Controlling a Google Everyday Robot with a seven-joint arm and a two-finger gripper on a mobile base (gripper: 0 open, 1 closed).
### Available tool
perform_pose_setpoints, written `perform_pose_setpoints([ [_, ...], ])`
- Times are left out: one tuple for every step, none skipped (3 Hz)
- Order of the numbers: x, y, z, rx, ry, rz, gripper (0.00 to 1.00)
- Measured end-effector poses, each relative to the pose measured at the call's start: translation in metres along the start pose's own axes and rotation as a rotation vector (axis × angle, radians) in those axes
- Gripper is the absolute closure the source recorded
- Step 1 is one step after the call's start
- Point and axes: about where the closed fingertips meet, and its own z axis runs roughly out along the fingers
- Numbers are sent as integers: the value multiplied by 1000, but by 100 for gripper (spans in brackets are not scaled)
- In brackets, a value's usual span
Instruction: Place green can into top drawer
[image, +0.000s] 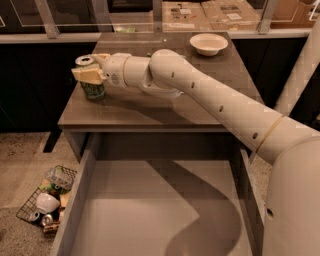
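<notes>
Looks like a robot test lab, folks: the gripper clasps the green can on a plain table, with cardboard boxes beyond it past a glazed railing. Below it, a wire basket of odds and ends sits on speckled floor.

On counter, green can stands front left, gripped by claw; bowl back right; top drawer open below; basket on floor left.

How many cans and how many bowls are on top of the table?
Cans: 1, the green can, with the gripper closed around it near the left edge of the table.
Bowls: 1, the white bowl.
Total: 2.
</notes>
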Motion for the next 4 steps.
perform_pose_setpoints([
  [-10,5,-4,-2,-6,-9,100],
  [-28,15,-18,11,-14,-30,100],
  [-58,40,-50,49,-14,-70,100],
  [-68,74,-87,73,4,-100,100],
])
